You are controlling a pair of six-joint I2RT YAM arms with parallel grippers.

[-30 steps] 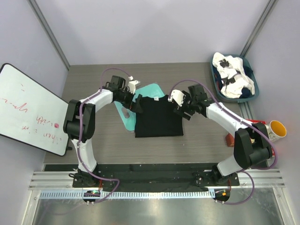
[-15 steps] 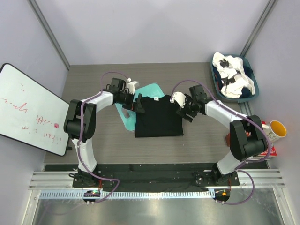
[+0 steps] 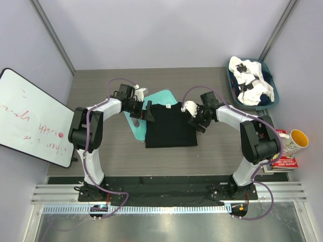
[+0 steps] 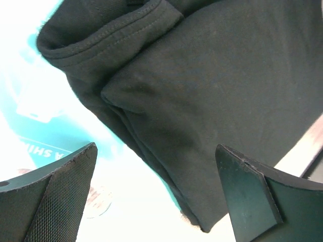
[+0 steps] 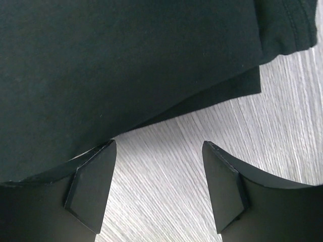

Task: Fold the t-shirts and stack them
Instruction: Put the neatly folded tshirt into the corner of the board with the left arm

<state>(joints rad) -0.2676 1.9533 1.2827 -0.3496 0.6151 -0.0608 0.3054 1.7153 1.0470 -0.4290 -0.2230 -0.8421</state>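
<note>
Lying folded in the middle of the desk (image 3: 101,146), partly over the teal board (image 3: 162,97), the black t-shirt (image 3: 170,126) should handle soft, light and limp; pinch its layered side edges. Left hand (image 3: 148,112) and right hand (image 3: 195,121) flank it, jaws apart, empty.

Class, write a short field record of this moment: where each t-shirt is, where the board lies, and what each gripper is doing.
Black cloth t-shirt: folded into a rectangle, flat on the grey wood-grain table, partly over the board
Flat teal plastic board: under the shirt's far-left part
White t-shirt with black patches: crumpled in the blue plastic basket, far right
Left gripper: open, at the black shirt's left edge
Right gripper: open, at its right edge, holding nothing
Stack: not yet begun
</note>
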